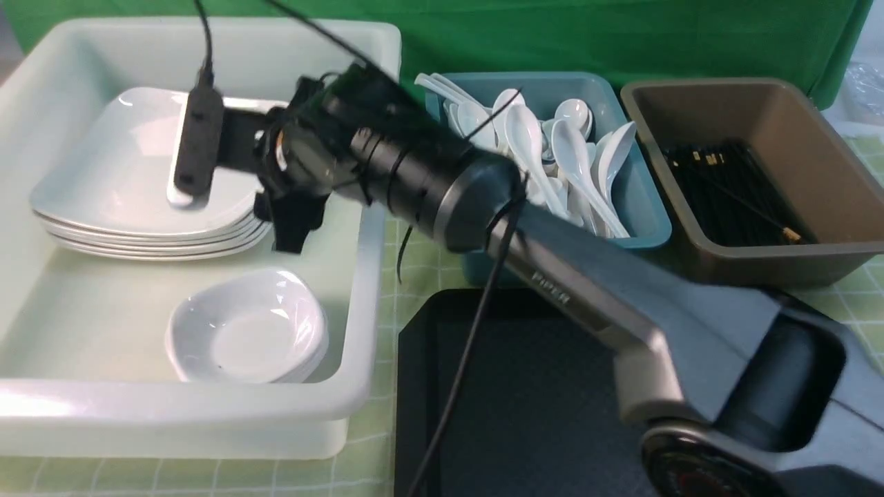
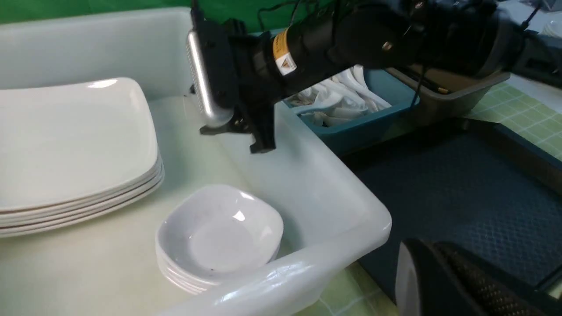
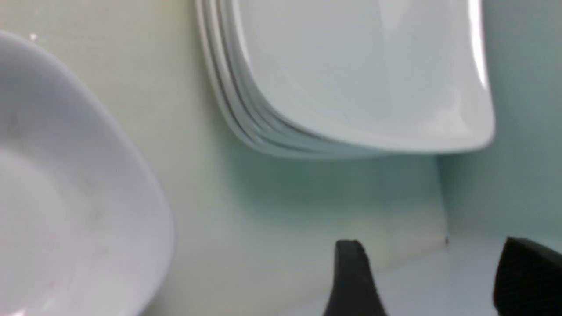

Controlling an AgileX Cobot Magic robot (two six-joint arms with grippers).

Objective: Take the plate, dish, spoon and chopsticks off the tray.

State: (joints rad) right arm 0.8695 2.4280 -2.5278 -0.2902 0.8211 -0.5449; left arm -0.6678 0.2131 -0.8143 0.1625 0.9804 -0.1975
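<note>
- the plate (image 1: 131,166) is seen on top of a stack in the far part of the white tub (image 1: 359,290), at the bench's left side; the dish (image 1: 248,335) sits on its own small stack in the tub's near part, just beside the tub's right wall.
- the tray (image 1: 525,400) at the near middle of the bench shows only bare black surface where it can be seen; part of it is hidden by the right arm.
- spoons are piled in the teal bin (image 1: 649,228) and chopsticks lie in the brown bin (image 1: 822,166), both beyond the tray.
- the right claw (image 1: 238,162) hangs beside the plate stack with its jaws apart and nothing between them; the left claw (image 2: 443,281) is closed and empty, near the tub's near right corner.
- the plate is judged stiff, glossy, slippery and breakable, fairly heavy for its width; a hold is best taken on the rim, where a lip is offered.
- the dish is judged light, smooth and chippable; a pinch over its raised edge would suit.
- open room is left above the tub, but the tub's right wall stands close beside the right claw, so a withdrawal is best made upward first.
</note>
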